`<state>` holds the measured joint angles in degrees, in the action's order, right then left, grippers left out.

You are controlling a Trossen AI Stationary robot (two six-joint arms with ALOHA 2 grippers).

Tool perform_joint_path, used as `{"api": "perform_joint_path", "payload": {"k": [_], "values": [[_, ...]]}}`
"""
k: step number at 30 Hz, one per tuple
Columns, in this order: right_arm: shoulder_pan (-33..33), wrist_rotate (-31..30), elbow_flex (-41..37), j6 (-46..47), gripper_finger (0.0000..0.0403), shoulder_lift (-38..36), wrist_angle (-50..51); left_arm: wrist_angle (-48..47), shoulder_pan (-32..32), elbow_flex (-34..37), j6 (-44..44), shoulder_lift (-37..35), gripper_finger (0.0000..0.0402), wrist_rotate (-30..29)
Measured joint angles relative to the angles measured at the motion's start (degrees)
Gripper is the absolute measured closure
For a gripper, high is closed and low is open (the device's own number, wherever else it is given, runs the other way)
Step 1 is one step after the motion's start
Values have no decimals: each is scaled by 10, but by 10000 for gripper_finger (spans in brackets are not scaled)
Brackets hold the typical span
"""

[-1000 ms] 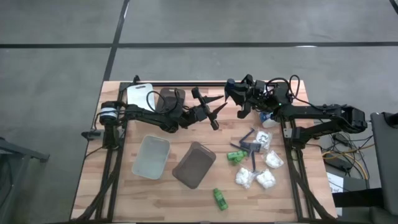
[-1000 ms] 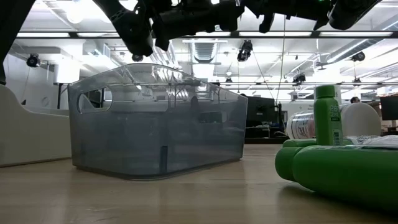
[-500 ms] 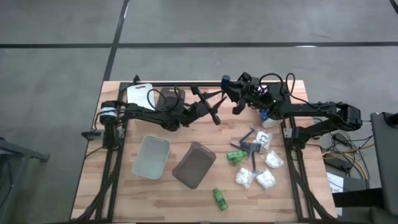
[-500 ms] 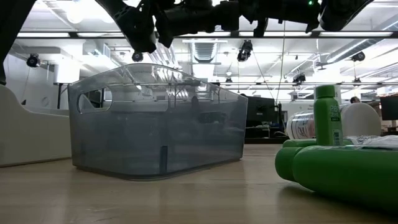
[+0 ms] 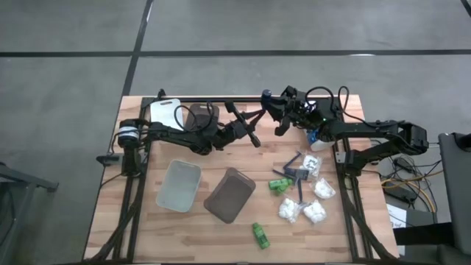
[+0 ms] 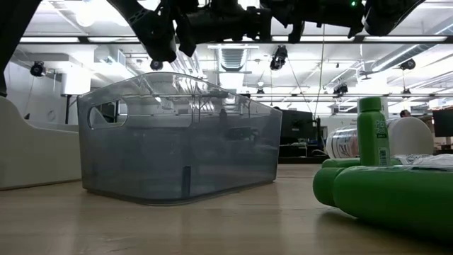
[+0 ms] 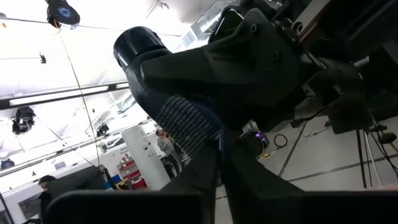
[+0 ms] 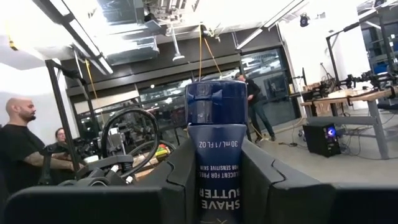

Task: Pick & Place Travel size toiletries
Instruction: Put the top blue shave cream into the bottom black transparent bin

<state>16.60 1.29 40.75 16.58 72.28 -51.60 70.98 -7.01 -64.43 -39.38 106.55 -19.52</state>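
Overhead and wrist views, both arms raised at the far middle of the wooden surface (image 5: 191, 235). My right pincer (image 5: 274, 112) is clamped on a dark blue shave-butter tube (image 8: 214, 155), which stands between its two fingers (image 8: 177, 171) in the right wrist view. My left pincer (image 5: 250, 126) meets it from the left, its fingers nearly closed. The remaining toiletries lie at the right of the surface: blue-grey sticks (image 5: 298, 171), white packets (image 5: 309, 210) and green bottles (image 5: 278, 185), with one green bottle (image 5: 260, 235) alone near the front edge. To their left sit a brown tray (image 5: 229, 194) and a grey tray (image 5: 179, 185). I see a white board (image 5: 165, 112) at the far left.
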Motion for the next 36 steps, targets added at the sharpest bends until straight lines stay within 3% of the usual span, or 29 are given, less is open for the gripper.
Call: {"api": "perform_joint_path", "payload": {"k": [6,13,19,22,28,36], "values": [[0,1,0,14,283,-7,42,-9,0,14,-4,-4,393,-8],[5,5,0,-18,235,-30,111,-118,0,59,60,-67,397,-16],[5,9,0,-40,194,-34,160,-303,0,84,153,-154,394,-8],[5,8,5,-44,178,-37,172,-438,0,88,195,-194,395,3],[6,9,12,-48,151,-37,236,-629,3,92,238,-262,394,23],[6,9,13,-60,126,-37,297,-803,6,78,290,-309,395,116]]}}
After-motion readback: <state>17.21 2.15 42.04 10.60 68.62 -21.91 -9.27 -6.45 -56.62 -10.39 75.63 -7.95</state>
